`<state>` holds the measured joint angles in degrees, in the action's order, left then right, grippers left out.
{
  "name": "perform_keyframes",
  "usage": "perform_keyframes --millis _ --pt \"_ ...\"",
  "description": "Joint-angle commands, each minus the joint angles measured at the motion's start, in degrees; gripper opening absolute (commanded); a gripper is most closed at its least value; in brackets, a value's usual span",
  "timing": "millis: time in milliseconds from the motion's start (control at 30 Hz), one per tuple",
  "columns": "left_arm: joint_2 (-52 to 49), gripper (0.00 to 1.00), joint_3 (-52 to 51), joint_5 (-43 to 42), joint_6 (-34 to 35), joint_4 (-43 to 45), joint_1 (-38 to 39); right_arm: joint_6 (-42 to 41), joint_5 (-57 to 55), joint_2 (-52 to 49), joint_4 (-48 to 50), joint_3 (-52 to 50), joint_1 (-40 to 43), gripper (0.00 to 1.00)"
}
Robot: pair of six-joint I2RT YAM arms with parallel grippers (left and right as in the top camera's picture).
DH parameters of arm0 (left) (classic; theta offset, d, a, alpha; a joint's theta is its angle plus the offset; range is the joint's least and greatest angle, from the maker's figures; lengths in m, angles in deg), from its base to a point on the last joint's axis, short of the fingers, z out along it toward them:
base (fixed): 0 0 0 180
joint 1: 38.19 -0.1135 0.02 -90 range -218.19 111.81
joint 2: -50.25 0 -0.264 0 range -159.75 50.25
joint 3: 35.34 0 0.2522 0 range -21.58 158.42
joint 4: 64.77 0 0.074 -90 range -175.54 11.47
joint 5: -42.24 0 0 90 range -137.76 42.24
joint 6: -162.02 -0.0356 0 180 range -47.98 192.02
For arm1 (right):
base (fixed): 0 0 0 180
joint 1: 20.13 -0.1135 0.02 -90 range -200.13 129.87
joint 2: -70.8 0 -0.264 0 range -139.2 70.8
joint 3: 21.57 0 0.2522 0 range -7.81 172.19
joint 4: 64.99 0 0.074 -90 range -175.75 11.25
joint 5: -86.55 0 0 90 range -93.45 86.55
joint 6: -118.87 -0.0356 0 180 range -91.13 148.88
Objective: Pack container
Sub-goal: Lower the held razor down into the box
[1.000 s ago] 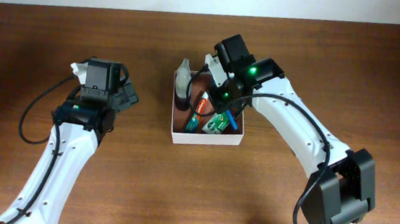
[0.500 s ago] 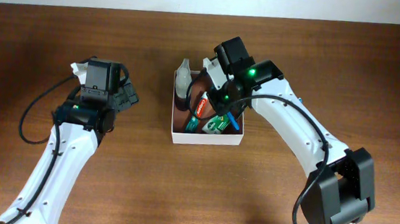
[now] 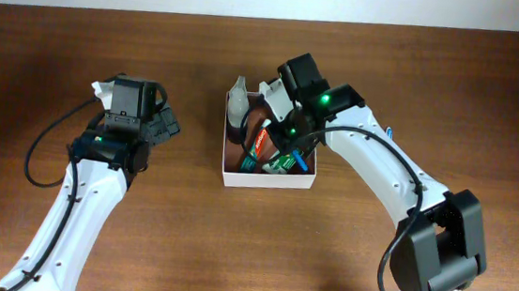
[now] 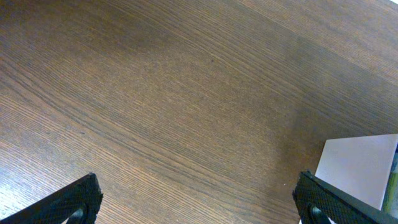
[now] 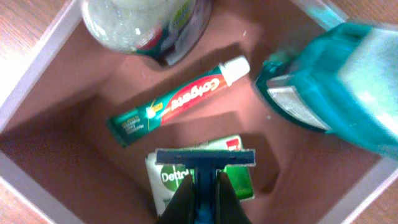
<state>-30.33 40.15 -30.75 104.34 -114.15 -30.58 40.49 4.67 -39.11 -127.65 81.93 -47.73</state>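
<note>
Mostly cut off, the right pincer grips a razor over the container. The left pincer gapes empty above the wooden surface.

The whole table is seen from above; the container is shared with both close, downward-facing wrist views.

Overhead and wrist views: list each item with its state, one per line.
Container: open-topped, partly packed.
Toothpaste: capped, lying flat inside.
Soap box: closed, lying inside.
Mouthwash bottle: inside, pose unclear.
Razor: gripped, over the soap box.
Right end effector: shut on razor.
Left end effector: open, empty.
</note>
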Motion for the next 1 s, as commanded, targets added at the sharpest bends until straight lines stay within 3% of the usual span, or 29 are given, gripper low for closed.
perform_keyframes --millis 0,967 --pt "0.68 0.99 0.46 0.98 -0.52 -0.02 -0.17 0.59 1.03 -0.20 1.36 -2.84 -0.63 0.04" --pt "0.68 0.99 0.46 0.98 -0.52 -0.02 -0.17 0.59 4.15 -0.22 6.19 -5.95 -0.63 0.04"
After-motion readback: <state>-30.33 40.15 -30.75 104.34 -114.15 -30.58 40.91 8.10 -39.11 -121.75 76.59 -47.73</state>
